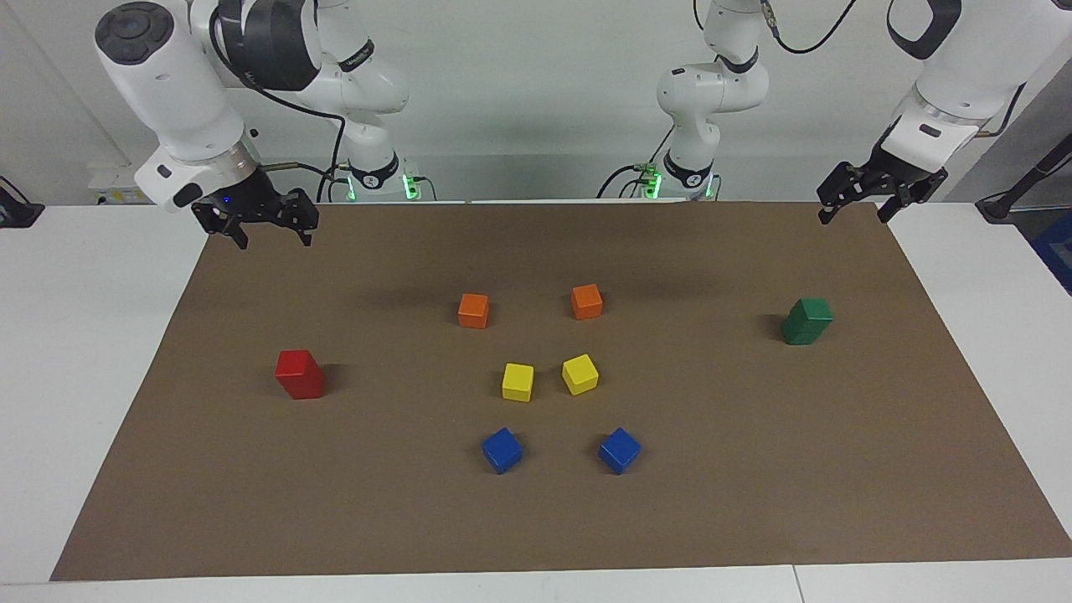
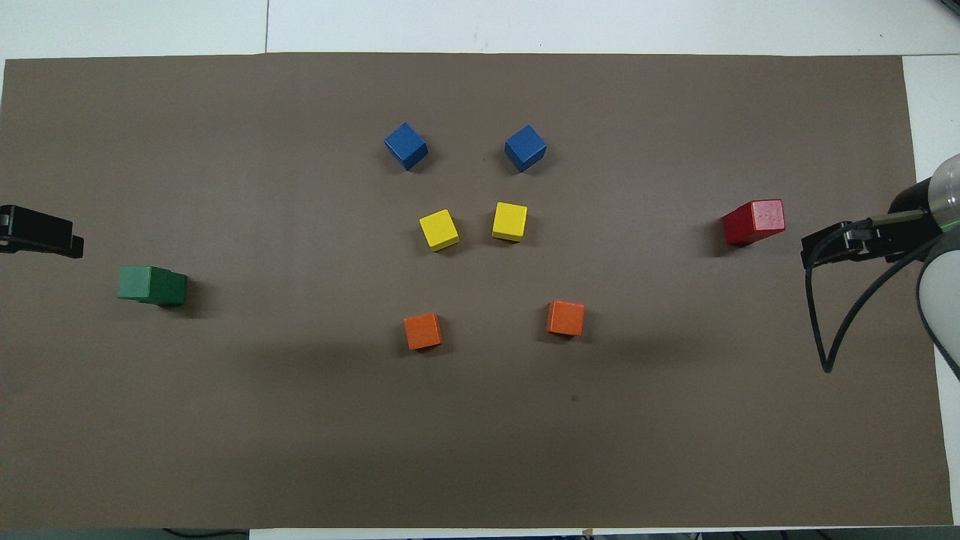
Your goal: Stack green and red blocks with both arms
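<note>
Two dark green blocks (image 1: 807,321) stand one on the other near the left arm's end of the brown mat; the stack also shows in the overhead view (image 2: 152,286). Two red blocks (image 1: 299,374) stand one on the other near the right arm's end; this stack also shows in the overhead view (image 2: 754,222). My left gripper (image 1: 854,218) is open and empty, raised over the mat's edge, apart from the green stack. My right gripper (image 1: 275,240) is open and empty, raised over the mat's right side, apart from the red stack. Both grippers show at the overhead view's sides: the left (image 2: 45,234) and the right (image 2: 832,251).
In the middle of the brown mat (image 1: 754,486) lie two orange cubes (image 1: 473,311) (image 1: 586,301), two yellow cubes (image 1: 517,382) (image 1: 579,373) and two blue cubes (image 1: 502,450) (image 1: 619,450), each pair farther from the robots than the one before. White table surrounds the mat.
</note>
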Action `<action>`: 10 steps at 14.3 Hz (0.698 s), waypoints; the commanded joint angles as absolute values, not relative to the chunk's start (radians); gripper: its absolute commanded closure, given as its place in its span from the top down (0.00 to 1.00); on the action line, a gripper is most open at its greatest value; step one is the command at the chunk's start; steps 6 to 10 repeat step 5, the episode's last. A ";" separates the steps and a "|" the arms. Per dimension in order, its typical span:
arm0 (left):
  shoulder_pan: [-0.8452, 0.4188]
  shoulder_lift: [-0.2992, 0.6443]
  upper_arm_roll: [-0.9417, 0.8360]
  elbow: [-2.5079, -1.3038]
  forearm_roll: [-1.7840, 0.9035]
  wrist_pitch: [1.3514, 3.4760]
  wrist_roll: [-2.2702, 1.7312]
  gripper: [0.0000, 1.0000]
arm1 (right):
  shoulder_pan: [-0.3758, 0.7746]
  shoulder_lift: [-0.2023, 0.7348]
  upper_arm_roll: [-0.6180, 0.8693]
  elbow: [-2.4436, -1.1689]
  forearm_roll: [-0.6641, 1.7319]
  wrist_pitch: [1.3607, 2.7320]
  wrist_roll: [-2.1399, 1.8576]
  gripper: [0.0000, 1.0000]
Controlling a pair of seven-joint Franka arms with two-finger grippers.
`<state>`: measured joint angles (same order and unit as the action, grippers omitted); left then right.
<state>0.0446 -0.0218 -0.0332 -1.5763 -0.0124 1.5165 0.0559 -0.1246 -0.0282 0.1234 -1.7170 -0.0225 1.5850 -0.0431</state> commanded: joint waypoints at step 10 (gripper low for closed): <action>0.040 -0.008 -0.028 -1.568 -0.006 1.537 0.057 1.00 | -0.138 -0.052 0.130 -1.749 -0.023 1.605 -0.043 1.00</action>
